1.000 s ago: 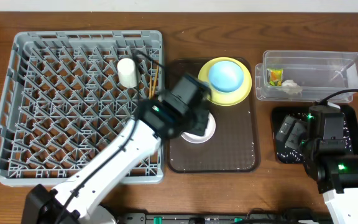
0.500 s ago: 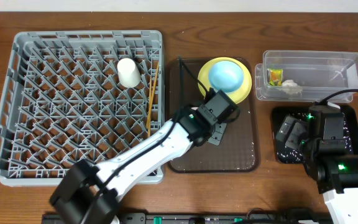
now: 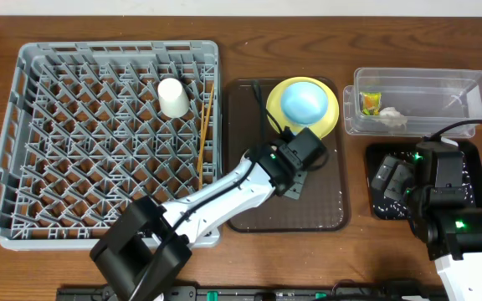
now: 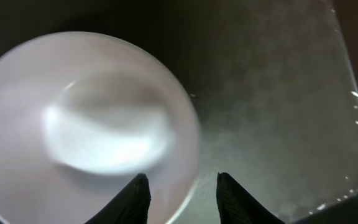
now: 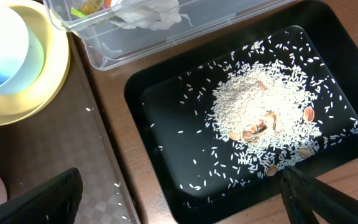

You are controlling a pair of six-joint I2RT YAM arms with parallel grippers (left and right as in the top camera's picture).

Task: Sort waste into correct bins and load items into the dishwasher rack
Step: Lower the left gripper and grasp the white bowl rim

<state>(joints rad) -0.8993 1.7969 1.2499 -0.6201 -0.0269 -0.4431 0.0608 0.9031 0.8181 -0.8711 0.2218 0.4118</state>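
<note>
The white left arm [image 3: 224, 192] slants over the large grey plastic pegged rack's [image 3: 115, 48] front right corner and the brown rectangular serving tray's [image 3: 320, 205] left half, barring both. A round yellow plate [image 3: 330, 117] fills the tray's far end; its front right lies bare.

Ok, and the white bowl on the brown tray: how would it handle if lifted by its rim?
The white bowl looks smooth and glossy, so a rim pinch may slip. It seems rigid, so it should keep its shape but could chip if dropped. Held at one edge, where the left fingers straddle the rim, it would likely tilt.
</note>
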